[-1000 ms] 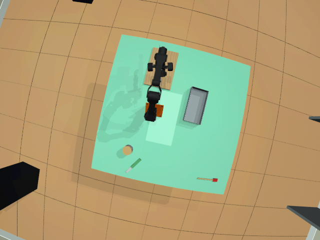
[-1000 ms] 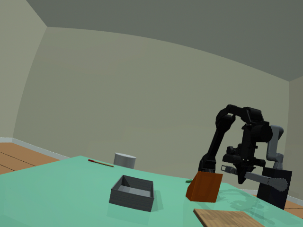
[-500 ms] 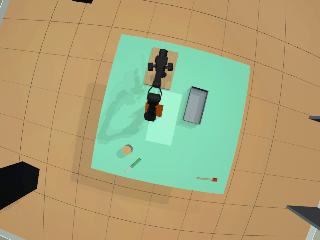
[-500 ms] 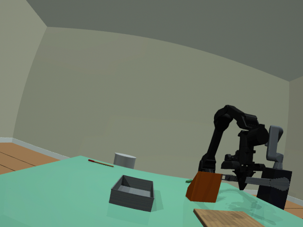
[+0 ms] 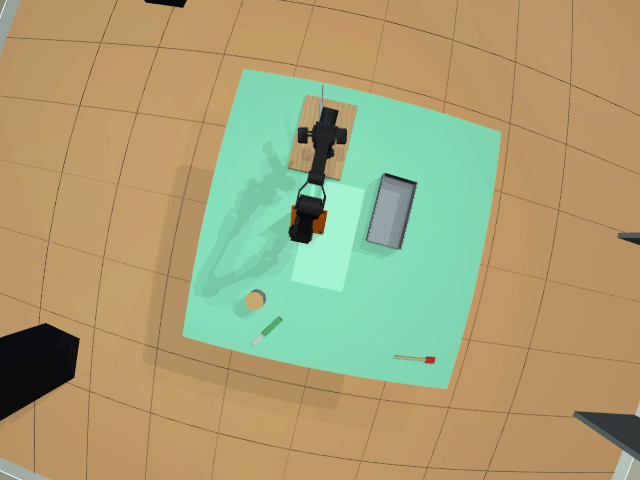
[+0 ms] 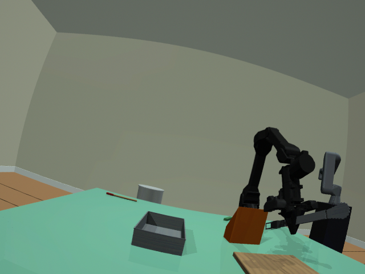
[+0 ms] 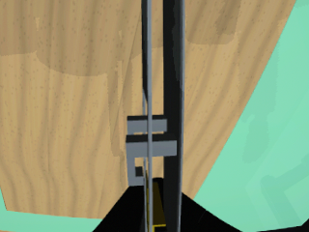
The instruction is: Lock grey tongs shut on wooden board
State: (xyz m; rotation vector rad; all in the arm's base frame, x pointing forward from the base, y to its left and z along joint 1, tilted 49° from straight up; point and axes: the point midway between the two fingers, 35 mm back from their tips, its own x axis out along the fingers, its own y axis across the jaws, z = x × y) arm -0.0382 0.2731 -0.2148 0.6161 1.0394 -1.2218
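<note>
Green desk in a tan-floored room; near one edge, a pale wooden board. Above it, the black tool pinches the grey metal tongs, arms together. Step in hand, apparently: transfer; next, lowering onto the board, then release.
</note>
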